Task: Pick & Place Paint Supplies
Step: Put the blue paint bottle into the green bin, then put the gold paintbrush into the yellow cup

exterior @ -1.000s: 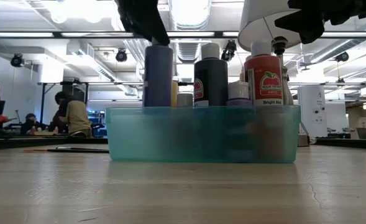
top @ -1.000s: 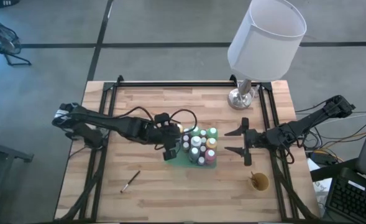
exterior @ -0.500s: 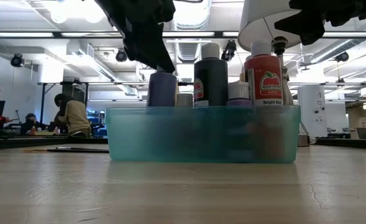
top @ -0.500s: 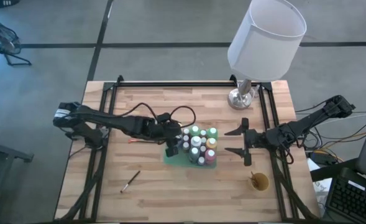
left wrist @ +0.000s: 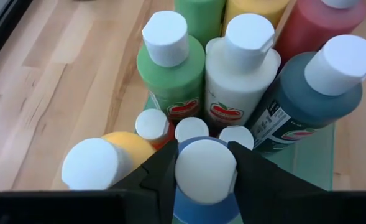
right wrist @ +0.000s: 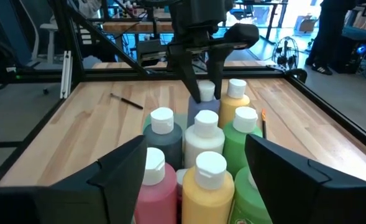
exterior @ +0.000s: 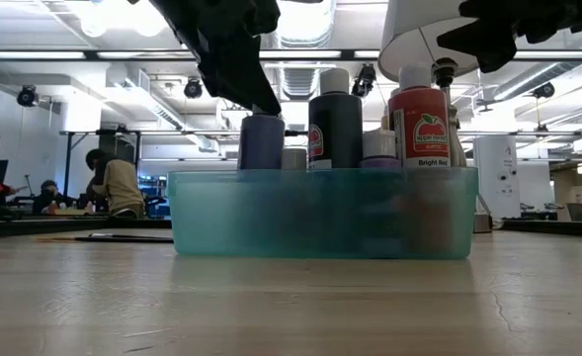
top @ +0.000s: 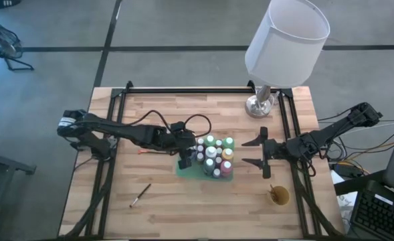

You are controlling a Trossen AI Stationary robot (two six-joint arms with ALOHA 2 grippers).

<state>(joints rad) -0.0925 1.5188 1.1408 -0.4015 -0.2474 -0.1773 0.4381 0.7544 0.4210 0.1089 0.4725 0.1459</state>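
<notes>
I've got the left gripper [left wrist: 205, 180] over the left end of the green bin [exterior: 320, 213], fingers closed on the white cap of a blue bottle [left wrist: 205, 186]. That bottle stands upright inside the bin, at the edge nearest the left arm; in the low view it reads as a purple-blue bottle [exterior: 261, 141] with the dark fingers [exterior: 233, 69] coming down on it from above. In the high view the left gripper [top: 185, 151] sits at the bin's left edge.

Right gripper [top: 258, 151] hangs just to the right of the bin, fingers spread wide, nothing between them. Its wrist view looks straight across the pack of bottles, with both dark fingers [right wrist: 120, 168] set well apart.

Bin sits mid-table on the wooden tabletop [top: 163, 207]. It's packed with upright white-capped bottles: a green bottle [left wrist: 170, 68], a white bottle [left wrist: 242, 74], a dark grey bottle [left wrist: 310, 93], a red bottle [exterior: 419, 129], and a yellow bottle [right wrist: 210, 190], plus a few small ones in between.

One brush [top: 140, 195] lies loose on the table, well clear of the bin on the left arm's side. A second thin brush [right wrist: 126, 101] lies on the wood beyond the bottles in the right wrist view.

Tan cup [top: 279, 195] stands near the right arm. Lamp [top: 287, 40] is at the far edge.
</notes>
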